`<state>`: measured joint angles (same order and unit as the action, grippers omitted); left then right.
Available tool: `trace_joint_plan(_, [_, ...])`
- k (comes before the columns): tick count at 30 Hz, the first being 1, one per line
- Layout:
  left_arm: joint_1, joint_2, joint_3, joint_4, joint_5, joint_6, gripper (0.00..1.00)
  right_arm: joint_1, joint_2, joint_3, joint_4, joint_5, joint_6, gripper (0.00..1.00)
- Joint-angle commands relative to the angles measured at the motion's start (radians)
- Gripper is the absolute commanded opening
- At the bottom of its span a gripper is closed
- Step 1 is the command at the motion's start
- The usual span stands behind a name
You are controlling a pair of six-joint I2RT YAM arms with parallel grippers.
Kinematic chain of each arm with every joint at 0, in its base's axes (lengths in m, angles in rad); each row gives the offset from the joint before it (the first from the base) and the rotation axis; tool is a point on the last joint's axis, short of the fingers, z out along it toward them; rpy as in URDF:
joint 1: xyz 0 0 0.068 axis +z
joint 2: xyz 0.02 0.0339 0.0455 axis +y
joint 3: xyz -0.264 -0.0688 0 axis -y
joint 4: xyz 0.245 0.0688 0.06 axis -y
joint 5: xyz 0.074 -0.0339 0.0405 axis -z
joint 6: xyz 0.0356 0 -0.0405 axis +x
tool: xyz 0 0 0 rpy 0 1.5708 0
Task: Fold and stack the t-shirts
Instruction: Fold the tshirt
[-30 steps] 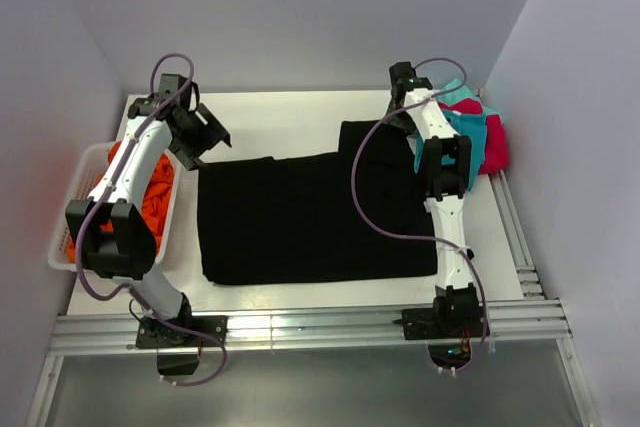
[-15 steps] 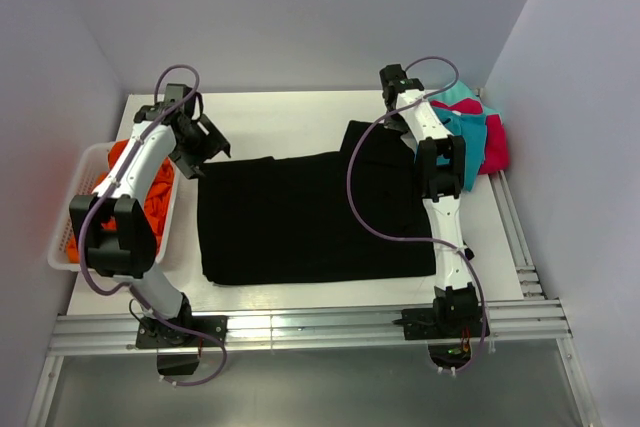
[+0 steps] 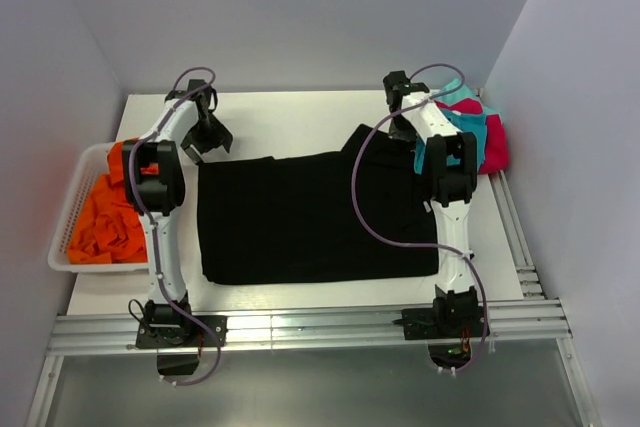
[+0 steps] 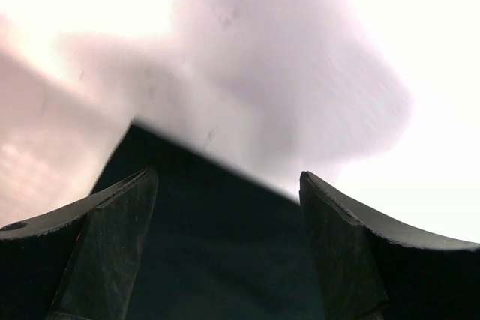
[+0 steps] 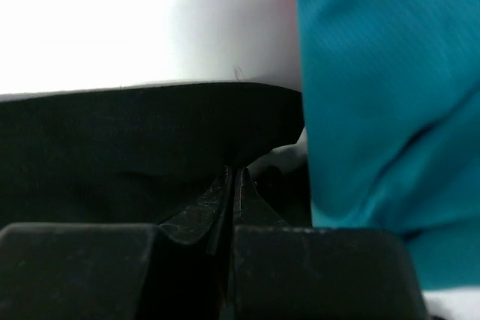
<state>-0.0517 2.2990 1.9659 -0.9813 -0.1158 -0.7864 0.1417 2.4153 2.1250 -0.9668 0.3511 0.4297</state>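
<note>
Between the grippers, the black t-shirt [image 3: 300, 217] is laid flat. Its far-left corner is framed by the wide-open left gripper [image 4: 227, 179]. The right gripper [image 5: 232, 171] is closed at the shirt's far edge, grip unconfirmed. The teal t-shirt [image 5: 375, 95] is seen just right of it.

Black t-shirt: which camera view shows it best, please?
The top external view: nearly the whole black t-shirt lies spread on the table. The left wrist view shows only one corner, the right wrist view only an edge.
</note>
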Motion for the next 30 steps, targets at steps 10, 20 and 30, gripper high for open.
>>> trace_joint_plan(10, [0.012,0.092,-0.001,-0.068,-0.130,-0.043,0.75,0.004,-0.194,-0.174,0.034,0.028,0.007,0.00])
trace_joint_plan(20, [0.013,0.089,-0.068,-0.045,-0.085,-0.057,0.44,-0.002,-0.197,-0.126,0.013,0.048,0.001,0.00])
trace_joint_plan(30, [0.013,0.114,-0.067,-0.039,-0.075,-0.051,0.00,-0.010,-0.208,-0.142,0.017,0.043,0.001,0.00])
